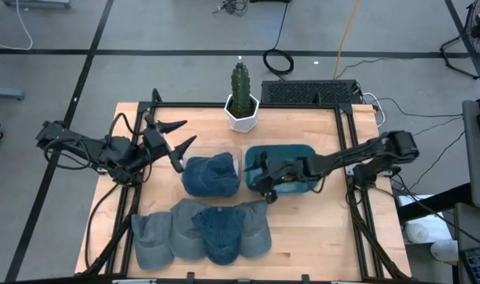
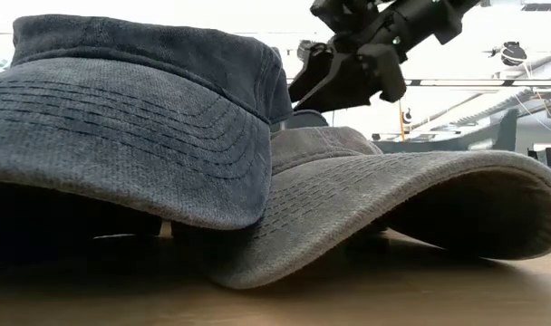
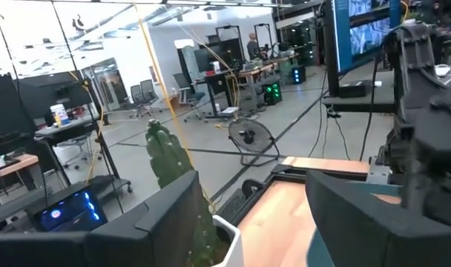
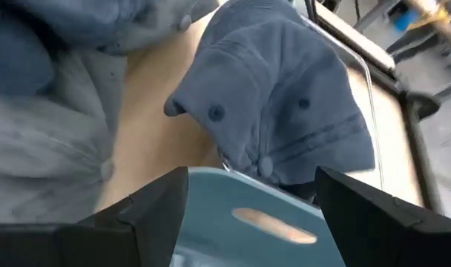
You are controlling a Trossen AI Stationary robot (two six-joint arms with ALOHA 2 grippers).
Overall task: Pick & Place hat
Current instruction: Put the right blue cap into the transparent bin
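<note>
— Hat (image 1: 211, 175) first: where is it, and which way does it lie?

— Mid-tabletop (image 1: 319, 229), just left of the teal bin (image 1: 281, 166), not quite touching its edge. Its long axis runs left to right; I cannot tell where the brim points.

— And your claws?

— My right claw (image 1: 258, 183) hangs over the bin's left end, fingers spread, holding nothing. My left claw (image 1: 179, 144) hovers by the hat's left, wide open, empty.

— Around them?

— Four more caps (image 1: 200, 231) along the near edge, a potted cactus (image 1: 241, 98) at the far edge, grey floor, an office with desks beyond.
</note>
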